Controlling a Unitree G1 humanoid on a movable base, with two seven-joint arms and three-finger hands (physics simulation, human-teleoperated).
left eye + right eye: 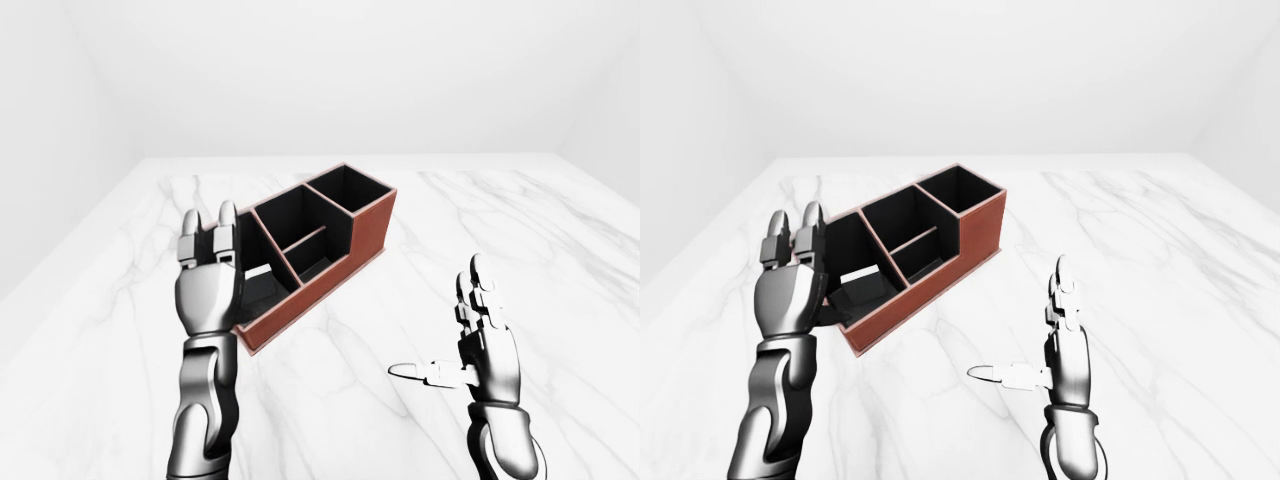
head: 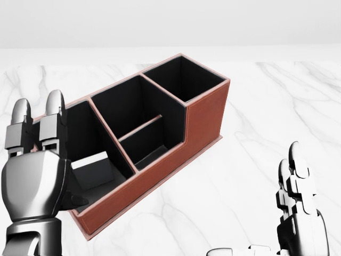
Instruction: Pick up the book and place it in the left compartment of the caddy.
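In caddy (image 2: pixel 205 114), book (image 2: pixel 95 169), left hand (image 2: pixel 34 178) occluding

You'll find no readable text, label, brand, number or sign anywhere in these views. The reddish-brown leather caddy with black compartments (image 2: pixel 205 120) has plain walls, the dark book with a pale edge (image 2: pixel 95 169) lying in its left compartment shows no title, and the white marble tabletop (image 2: pixel 277 106) carries only grey veining.
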